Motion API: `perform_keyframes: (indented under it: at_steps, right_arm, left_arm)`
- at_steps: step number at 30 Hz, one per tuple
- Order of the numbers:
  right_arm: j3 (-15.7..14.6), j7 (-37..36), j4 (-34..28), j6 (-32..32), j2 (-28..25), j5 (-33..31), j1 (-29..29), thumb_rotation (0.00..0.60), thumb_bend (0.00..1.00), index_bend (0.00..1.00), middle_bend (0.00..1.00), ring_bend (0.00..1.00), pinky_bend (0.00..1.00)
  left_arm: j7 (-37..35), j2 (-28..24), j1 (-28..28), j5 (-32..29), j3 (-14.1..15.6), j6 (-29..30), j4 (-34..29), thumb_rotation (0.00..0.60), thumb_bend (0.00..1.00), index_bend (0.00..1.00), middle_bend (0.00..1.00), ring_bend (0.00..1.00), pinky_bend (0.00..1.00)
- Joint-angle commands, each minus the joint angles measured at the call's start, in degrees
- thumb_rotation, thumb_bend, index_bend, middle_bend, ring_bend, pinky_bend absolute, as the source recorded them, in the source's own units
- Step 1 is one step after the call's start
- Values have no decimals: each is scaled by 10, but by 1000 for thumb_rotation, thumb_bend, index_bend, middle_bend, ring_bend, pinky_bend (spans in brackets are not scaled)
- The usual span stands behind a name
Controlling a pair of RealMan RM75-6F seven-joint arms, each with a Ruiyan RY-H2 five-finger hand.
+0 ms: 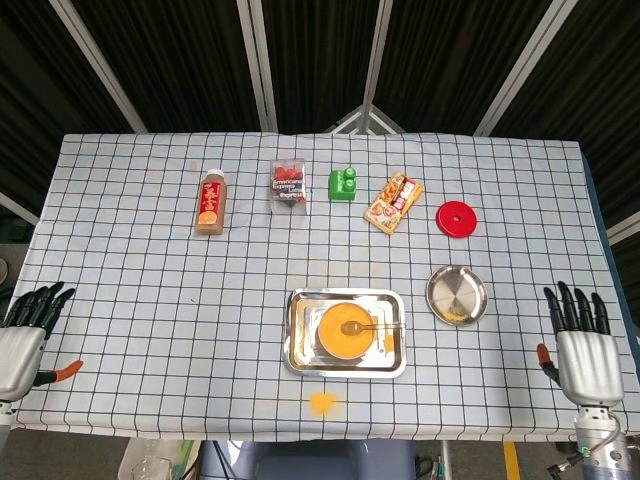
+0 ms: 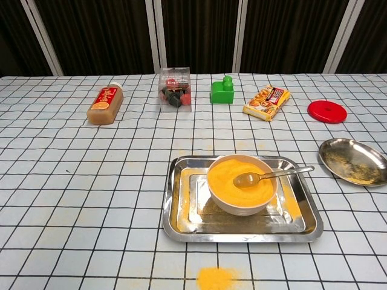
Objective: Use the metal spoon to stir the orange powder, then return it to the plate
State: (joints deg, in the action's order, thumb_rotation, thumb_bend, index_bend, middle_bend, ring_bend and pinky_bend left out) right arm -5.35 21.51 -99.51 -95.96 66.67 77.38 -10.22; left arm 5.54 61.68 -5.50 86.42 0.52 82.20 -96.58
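Note:
A white bowl of orange powder (image 2: 240, 179) (image 1: 346, 330) stands in a metal tray (image 2: 181, 208) (image 1: 299, 350). The metal spoon (image 2: 273, 176) (image 1: 368, 326) lies with its scoop in the powder and its handle propped on the bowl's right rim. Nothing holds it. A round metal plate (image 2: 354, 161) (image 1: 457, 295), dusted with orange powder, sits to the right of the tray. My right hand (image 1: 580, 345) is far off at the table's right front corner, fingers spread and empty. At the left front edge, my left hand (image 1: 25, 338) is open too.
Along the back stand a juice bottle (image 2: 104, 103), a clear box of red items (image 2: 176, 90), a green block (image 2: 222, 90), a snack packet (image 2: 266, 102) and a red disc (image 2: 327, 111). Spilled orange powder (image 2: 216, 278) lies in front of the tray.

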Motion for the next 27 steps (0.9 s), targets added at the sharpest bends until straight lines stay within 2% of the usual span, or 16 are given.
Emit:
perform_keyframes:
  at_steps: [1,14,20,23,27]
  right_arm:
    - [6,-41,34,-11,-1,32,17,600,408,0,0,0,0]
    - [25,-41,43,21,10,41,28,600,408,0,0,0,0]
    - [45,-53,17,51,13,31,21,600,408,0,0,0,0]
    - [55,-38,-15,72,19,28,9,600,408,29,8,0,0]
    - [68,31,-52,107,36,24,-17,600,408,98,106,0,0]
  left_arm:
    - [3,2,1,-3,-2,0,3,600,0,0,0,0,0]
    - [-1,4,0,-6,-4,-3,7,600,0,0,0,0,0]
    - [-4,4,0,-3,-3,-2,7,600,0,0,0,0,0]
    - [-4,4,-1,-1,-3,-3,6,600,0,0,0,0,0]
    - [-4,3,-1,-3,-3,-4,3,600,0,0,0,0,0]
